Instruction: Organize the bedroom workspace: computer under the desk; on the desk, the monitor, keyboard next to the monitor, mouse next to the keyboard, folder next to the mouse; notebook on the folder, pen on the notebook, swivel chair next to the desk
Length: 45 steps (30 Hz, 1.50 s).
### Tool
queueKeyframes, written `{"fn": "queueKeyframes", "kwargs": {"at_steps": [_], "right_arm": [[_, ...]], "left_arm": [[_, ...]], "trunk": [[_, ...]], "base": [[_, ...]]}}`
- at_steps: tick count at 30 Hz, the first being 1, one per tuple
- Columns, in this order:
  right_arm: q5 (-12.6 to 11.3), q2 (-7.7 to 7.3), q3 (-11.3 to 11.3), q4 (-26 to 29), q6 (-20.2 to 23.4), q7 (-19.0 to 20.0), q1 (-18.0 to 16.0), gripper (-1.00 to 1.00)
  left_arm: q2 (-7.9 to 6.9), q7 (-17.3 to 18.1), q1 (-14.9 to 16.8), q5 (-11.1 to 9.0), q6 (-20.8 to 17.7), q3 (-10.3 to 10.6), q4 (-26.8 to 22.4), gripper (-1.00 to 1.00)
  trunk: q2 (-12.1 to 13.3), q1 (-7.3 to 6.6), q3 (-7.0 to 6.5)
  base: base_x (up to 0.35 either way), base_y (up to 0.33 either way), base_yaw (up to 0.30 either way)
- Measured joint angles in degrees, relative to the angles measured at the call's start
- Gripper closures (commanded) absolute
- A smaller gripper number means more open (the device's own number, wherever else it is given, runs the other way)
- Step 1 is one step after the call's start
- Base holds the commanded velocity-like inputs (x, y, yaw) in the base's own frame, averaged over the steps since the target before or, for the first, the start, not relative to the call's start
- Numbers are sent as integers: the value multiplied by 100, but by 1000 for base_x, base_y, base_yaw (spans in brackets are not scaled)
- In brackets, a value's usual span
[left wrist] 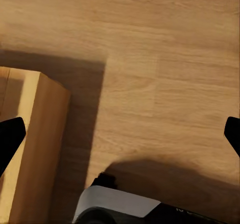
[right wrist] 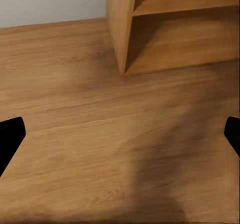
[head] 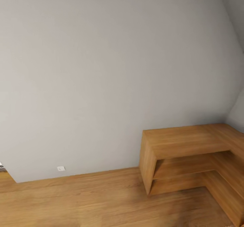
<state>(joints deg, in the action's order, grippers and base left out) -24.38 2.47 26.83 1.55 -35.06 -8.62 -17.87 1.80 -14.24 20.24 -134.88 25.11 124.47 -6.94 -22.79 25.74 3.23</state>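
Before you: grey wall [head: 101, 68], wood floor [head: 84, 200], corner shelf unit [head: 189, 156] with 2 open tiers, both your claws, left gripper [left wrist: 120, 134] and right gripper [right wrist: 120, 134], spread wide, holding nothing.

Legible text, labels, brands, numbers, signs: none. The grey wall [head: 101, 68], wooden floor [head: 84, 200] and wooden shelf unit [head: 189, 159] carry no markings. The small white wall outlet [head: 61, 168] near the floor is too small to show any lettering.
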Motion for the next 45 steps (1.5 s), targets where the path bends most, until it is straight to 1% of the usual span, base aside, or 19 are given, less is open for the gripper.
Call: {"fn": "queueKeyframes", "kwargs": {"at_steps": [3,5,6,9,14,17,22,27,33,39,41,45], "right_arm": [[-21,-2,1,-127,-312,-8,17,-100],[-27,1,1,-177,-592,-24,37,-100],[-30,2,0,-210,-856,-37,73,-100],[-30,9,5,-238,-1113,-50,150,-100],[-26,30,17,-259,-1314,-54,229,-100],[-24,28,13,-264,-1376,-41,251,-100],[-18,16,11,-266,-1397,-14,260,-100],[-14,14,10,-266,-1395,6,262,-100],[-6,13,15,-266,-1393,13,262,-100],[6,31,20,-263,-1389,14,259,-100],[-12,38,12,-253,-1383,-22,256,-100],[-25,44,9,-250,-1380,-37,258,-100]], "left_arm": [[-166,22,-25,0,29,1,-236,-100],[-246,74,-48,-4,97,4,-371,-100],[-302,150,-84,-10,273,5,-481,-100],[-348,281,-164,-12,702,10,-586,-100],[-357,404,-354,-12,1442,69,-668,-100],[-361,437,-420,-12,1700,105,-690,-100],[-356,443,-440,-12,1783,116,-696,-100],[-353,436,-443,-12,1795,118,-695,-100],[-347,430,-443,-12,1780,127,-690,-100],[-280,439,-442,-12,1756,160,-691,-100],[-242,432,-442,-12,1751,162,-690,-100],[-233,421,-442,-12,1750,161,-689,-100]], "trunk": [[0,0,-21],[0,0,-36],[0,0,-43],[0,0,-65],[0,0,-102],[1,0,-124],[1,0,-161],[0,0,-198],[-3,-2,-237],[-6,-2,-271],[-4,1,-276],[-6,1,-278]], "base": [[0,0,-169],[0,0,-166],[0,0,-165],[0,0,-165],[0,0,-172],[0,0,-189],[0,21,-204],[17,178,-221],[200,186,-227],[309,37,-173],[82,5,-30],[36,2,-18]]}}
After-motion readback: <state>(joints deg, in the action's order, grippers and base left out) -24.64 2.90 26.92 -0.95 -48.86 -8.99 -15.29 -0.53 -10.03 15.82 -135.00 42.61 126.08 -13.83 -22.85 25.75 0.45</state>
